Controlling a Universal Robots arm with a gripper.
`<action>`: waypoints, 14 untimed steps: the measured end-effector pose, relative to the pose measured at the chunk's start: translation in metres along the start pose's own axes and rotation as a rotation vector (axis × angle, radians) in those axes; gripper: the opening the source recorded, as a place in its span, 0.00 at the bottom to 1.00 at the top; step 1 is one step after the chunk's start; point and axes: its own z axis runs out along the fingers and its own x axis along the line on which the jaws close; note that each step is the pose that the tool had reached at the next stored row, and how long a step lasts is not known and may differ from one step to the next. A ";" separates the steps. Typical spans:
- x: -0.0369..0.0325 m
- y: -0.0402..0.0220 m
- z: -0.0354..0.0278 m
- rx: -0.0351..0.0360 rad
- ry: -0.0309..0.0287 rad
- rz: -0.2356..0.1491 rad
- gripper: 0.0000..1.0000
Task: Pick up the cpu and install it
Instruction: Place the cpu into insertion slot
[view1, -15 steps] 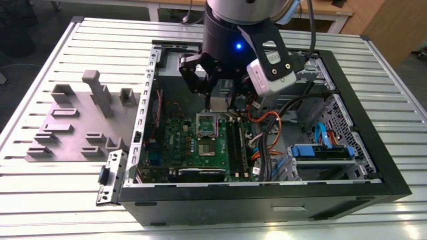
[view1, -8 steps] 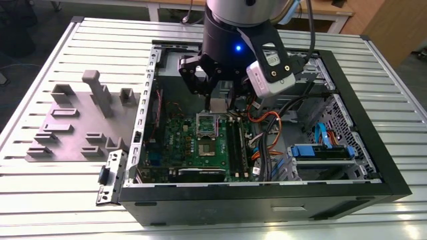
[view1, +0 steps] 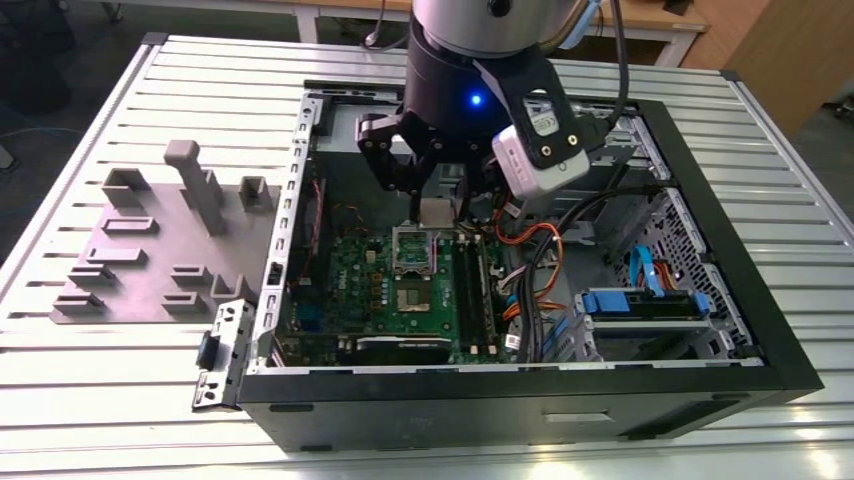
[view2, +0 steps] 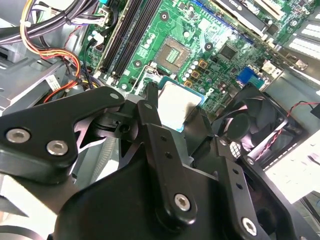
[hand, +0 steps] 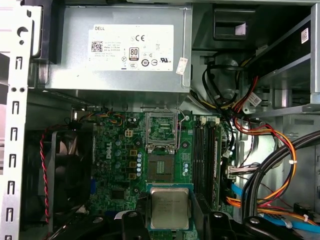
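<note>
In the exterior view I see the jaws inside the open case (view1: 507, 410), closed on the cpu (view1: 438, 212) above the motherboard (view1: 360, 275). Cables (view1: 527, 237) crowd the exterior view's right. In the second wrist view a fan (view2: 250, 127) stands near the jaws. In the first wrist view the cpu is square, dull silver, pale-rimmed, near the open socket (hand: 161, 167).

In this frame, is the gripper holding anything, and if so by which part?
Yes. The gripper holds the cpu, with its fingers pinching two opposite side edges. The metal top is left bare and the chip is over the motherboard.
</note>
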 end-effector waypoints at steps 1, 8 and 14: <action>0.0000 0.0000 0.0003 0.0000 0.0000 0.000 0.45; 0.0000 -0.0001 0.0024 -0.0001 0.0000 0.000 0.45; -0.0001 -0.0002 0.0054 0.0000 0.0000 0.000 0.45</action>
